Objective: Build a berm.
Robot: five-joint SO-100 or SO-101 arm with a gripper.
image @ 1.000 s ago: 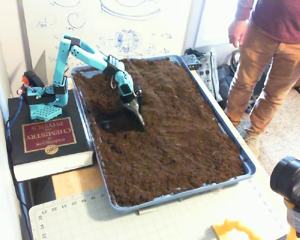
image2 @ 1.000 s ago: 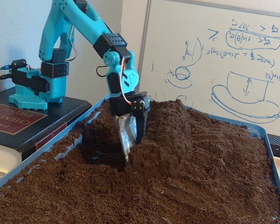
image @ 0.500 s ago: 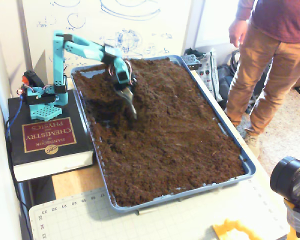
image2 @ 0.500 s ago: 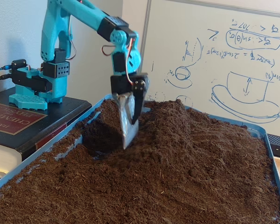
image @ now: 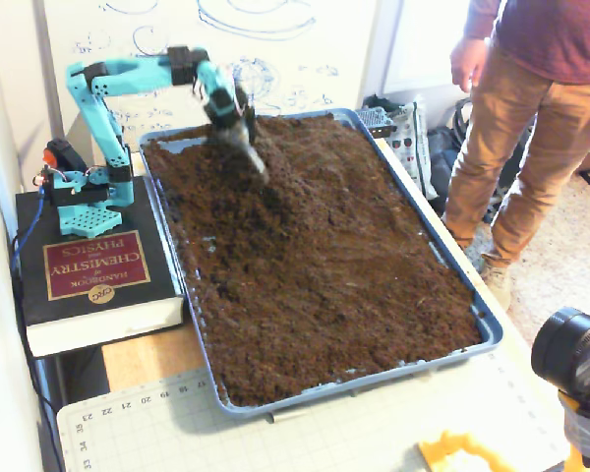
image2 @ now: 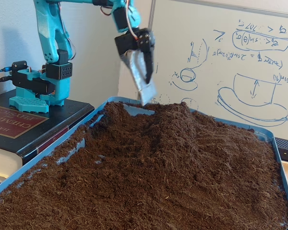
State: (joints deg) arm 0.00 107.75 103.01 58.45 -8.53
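Berm (image2: 182, 120) of heaped soil lies directly below and just right of the raised fingers (image2: 145, 93), its ridge running away toward the tray's (image: 487, 329) far end; whether the fingers are clenched I cannot tell.

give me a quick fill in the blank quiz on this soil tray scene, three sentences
1. The turquoise robot arm's base stands on a thick black ____ about chemistry and physics.
2. The gripper with its silvery scoop blade hangs ____ the dark brown soil, not touching it.
3. The raised berm of loose dark brown soil lies in a shallow tray whose rim is ____ in colour.

Missing words: book; above; blue
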